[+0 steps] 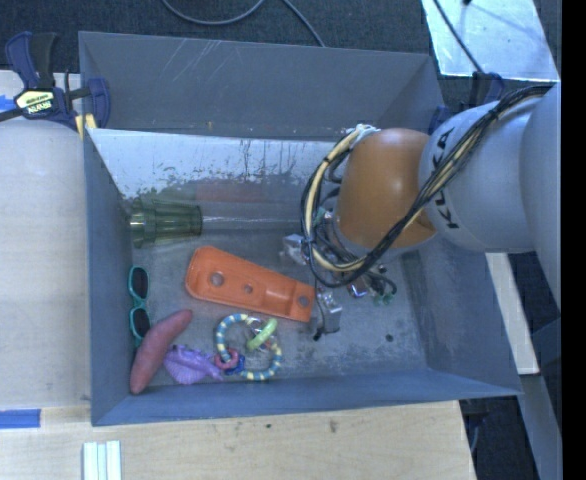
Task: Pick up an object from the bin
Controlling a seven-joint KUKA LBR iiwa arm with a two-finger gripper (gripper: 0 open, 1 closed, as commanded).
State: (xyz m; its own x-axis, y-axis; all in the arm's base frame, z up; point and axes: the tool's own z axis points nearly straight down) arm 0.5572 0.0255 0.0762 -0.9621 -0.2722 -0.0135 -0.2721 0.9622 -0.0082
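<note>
Hand sat low in the bin, right of centre on the floor, under the arm's orange wrist cover and a loop of cables. Could not tell whether it was spread or pressed together, since the wrist and cables hid most of it from above. Nothing was visibly pinched. Just beside it, possibly touching, was the right end of an orange plastic piece: flat, elongated, rounded at the left end with a few small holes, lying diagonally across the middle of the floor. As the nearest thing, it was judged the likely pick. It looked light, stiff and smooth, so probably slippery. It lay flat with little to get under, so the best hold would be across the narrow width near the right end, edge to edge. A hold far off centre might let it swing. In front of it, a multicoloured ring toy lay near the front wall, with a purple soft-looking thing beside it and a reddish-brown sweet-potato-shaped thing further left. A teal pair of toy glasses lay against the left wall. A dark green cup lay on its side at the back left, well apart from the hand.
</note>
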